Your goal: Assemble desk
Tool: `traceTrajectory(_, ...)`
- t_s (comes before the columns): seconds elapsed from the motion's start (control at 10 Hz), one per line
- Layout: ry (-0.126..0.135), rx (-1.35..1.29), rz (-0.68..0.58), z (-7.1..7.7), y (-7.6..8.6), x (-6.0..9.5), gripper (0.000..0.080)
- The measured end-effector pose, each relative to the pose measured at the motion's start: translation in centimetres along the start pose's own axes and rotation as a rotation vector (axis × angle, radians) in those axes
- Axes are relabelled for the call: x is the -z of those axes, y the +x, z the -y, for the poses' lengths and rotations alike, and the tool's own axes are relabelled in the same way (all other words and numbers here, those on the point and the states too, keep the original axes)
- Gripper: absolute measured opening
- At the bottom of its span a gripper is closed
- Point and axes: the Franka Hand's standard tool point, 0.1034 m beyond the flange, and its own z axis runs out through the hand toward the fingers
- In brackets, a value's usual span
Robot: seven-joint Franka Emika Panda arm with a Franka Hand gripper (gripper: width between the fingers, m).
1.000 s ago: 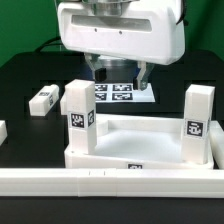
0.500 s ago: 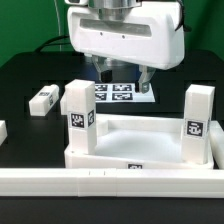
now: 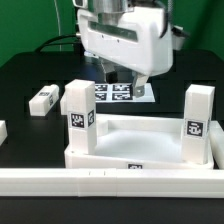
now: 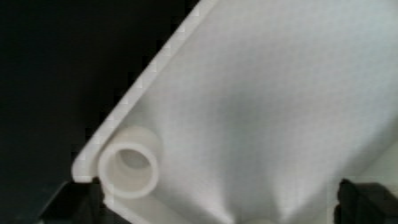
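Note:
The white desk top lies at the front as a tray. Two white tagged legs stand upright in its near corners, one on the exterior view's left and one on its right. A loose leg lies on the black table to the left. My gripper hangs tilted above and behind the top, jaws apart and empty. In the wrist view the desk top fills the picture, with a round corner socket showing. My dark fingertips sit at both sides of the gripper.
The marker board lies flat on the table behind the desk top, under my gripper. A long white rail runs across the front, and another white bar stands at the right. A white part shows at the left border.
My gripper has moved toward the exterior view's right and has tilted. The desk top, both standing legs and the loose leg have not moved.

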Motion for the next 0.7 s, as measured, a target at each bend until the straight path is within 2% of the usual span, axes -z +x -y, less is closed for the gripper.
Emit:
traceTrajectory(0.1, 0.014, -0.111, -0.010, -0.3, -0.3, -0.6, 0.0649)
traceTrajectory(0.2, 0.009, -0.119, -0.004, -0.3, -0.6, -0.7, 0.0649)
traceTrajectory(0.6, 0.022, -0.377, 0.027, 0.0, -1.2, -0.9, 0.0649)
traceTrajectory(0.7, 0.016, -0.453, 0.039, -0.5, -1.4, -1.5, 0.0649)
